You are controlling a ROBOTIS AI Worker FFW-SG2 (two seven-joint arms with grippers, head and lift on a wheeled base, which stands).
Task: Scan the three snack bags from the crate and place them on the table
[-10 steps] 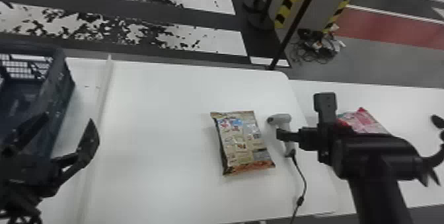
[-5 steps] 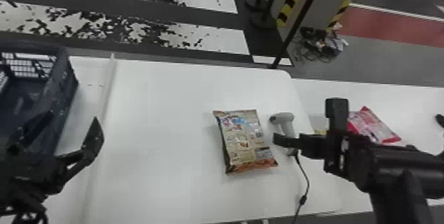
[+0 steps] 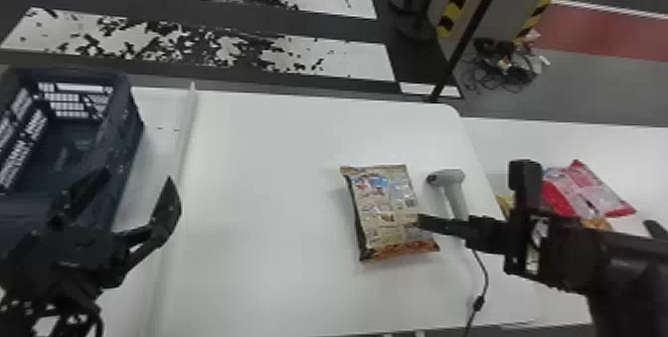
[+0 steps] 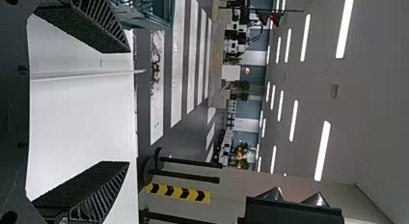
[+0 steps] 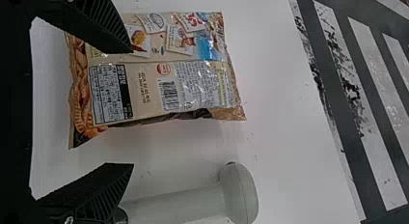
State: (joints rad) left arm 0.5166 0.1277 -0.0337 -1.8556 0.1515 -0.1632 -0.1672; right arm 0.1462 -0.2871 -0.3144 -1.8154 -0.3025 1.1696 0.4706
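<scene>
Snack bag (image 3: 390, 211) lies label-side up on the table (image 3: 258, 162), just right of centre in the head view; probably light, soft and slick, contents crushable, so pinch gently across its middle. Right gripper (image 5: 131, 109) and left gripper (image 4: 129, 107) both wide, empty. Versus a second ago, the right one's tip overlaps the bag's lower right and the arm covers less of the red bag (image 3: 589, 189).

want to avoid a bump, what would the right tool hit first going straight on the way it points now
Probably the snack bag, near its edge facing the scanner, though how high the right tool hovers is unclear.
</scene>
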